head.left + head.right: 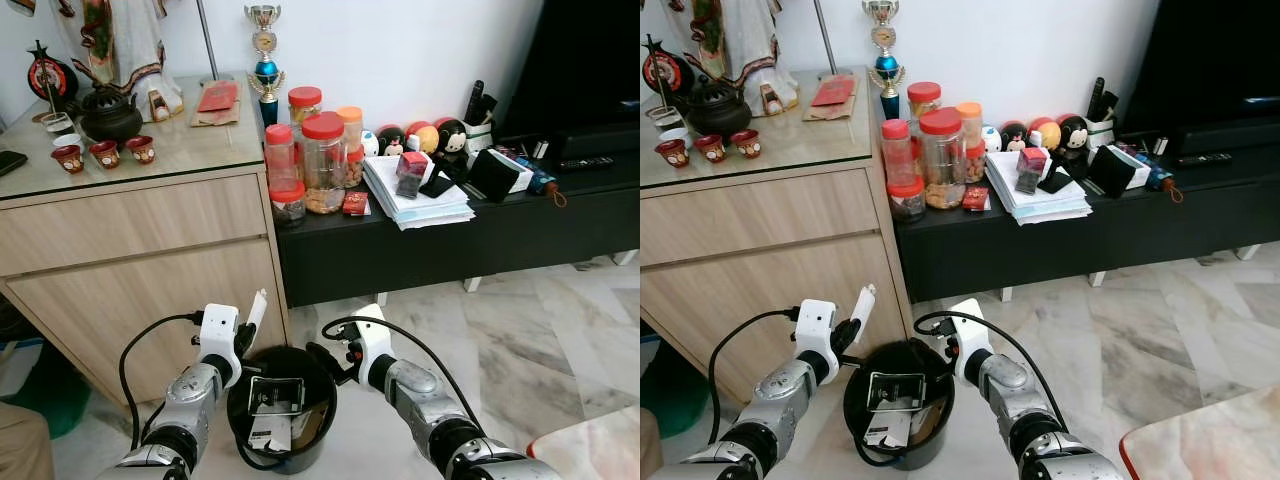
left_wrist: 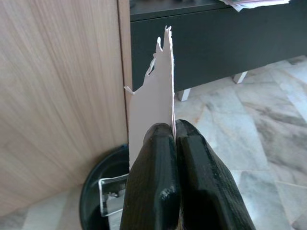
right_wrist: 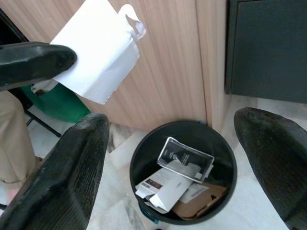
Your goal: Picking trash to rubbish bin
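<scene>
The left gripper [image 2: 175, 139] is pinched tight on a torn white paper scrap [image 2: 153, 103], holding it upright just above the rim of the round black rubbish bin [image 1: 280, 362]. The right gripper [image 3: 168, 143] hovers spread wide over the bin's far edge. A wooden cabinet [image 1: 130, 260] crowds the left; pale marble floor [image 1: 520, 330] lies open rightward.

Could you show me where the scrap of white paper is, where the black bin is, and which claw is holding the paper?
White paper [image 2: 156, 91]: left wrist view, middle of the torn sheet.
Black bin [image 1: 318, 365]: left eye view, right rim.
Left gripper [image 2: 175, 132]: left wrist view, between its closed fingertips, pinching the paper.
</scene>
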